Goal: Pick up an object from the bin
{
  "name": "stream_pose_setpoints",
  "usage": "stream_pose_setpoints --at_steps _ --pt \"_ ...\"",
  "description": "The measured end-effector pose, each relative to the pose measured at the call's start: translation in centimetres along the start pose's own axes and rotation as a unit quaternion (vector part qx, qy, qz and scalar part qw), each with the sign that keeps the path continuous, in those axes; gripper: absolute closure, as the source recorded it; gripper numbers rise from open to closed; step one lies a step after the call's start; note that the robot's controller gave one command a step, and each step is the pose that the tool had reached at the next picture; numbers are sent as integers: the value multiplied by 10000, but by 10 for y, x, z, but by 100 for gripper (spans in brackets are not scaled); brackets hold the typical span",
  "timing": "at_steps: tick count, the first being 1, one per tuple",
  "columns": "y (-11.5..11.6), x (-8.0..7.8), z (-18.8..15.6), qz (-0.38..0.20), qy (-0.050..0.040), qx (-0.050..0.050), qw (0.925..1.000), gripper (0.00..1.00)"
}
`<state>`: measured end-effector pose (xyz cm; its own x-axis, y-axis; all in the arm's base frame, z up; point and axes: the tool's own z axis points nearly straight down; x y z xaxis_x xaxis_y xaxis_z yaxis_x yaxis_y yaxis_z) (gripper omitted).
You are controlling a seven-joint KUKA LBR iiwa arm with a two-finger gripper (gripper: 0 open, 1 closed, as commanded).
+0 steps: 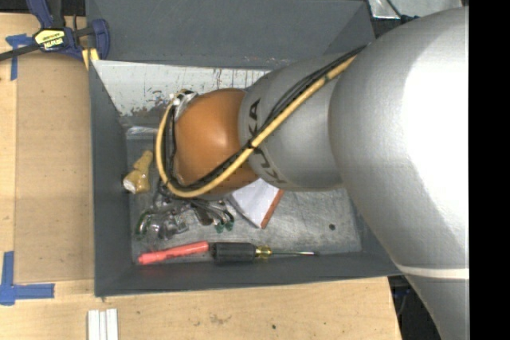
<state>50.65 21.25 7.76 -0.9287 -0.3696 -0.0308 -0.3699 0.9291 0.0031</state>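
Note:
My gripper reaches down into the left part of the bin, its orange-brown end low over the floor. Just left of it and a little farther back lies a small tan bottle with a pale cap. In front of the gripper, along the near wall, lies a red pen. A screwdriver with a black handle and a thin shaft lies end to end with the pen, to its right. A white pad with an orange-brown edge sits to the gripper's right, partly under the arm.
The arm, with its silver-grey cover and yellow cable, comes in from the right and hides the middle and back of the bin. A small dark and green piece lies between the gripper and the pad. The floor to the right of the pad is bare.

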Motion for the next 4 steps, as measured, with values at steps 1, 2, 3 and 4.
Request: stream_pose_setpoints --at_steps 1,2,3,4 --pt "3 2 -44 -313 159 13 9994 100" --pt "4 3 -64 -366 75 8 9993 100" --pt "4 -2 -74 -346 187 8 9992 100" --pt "4 1 -141 -406 162 8 9990 100"
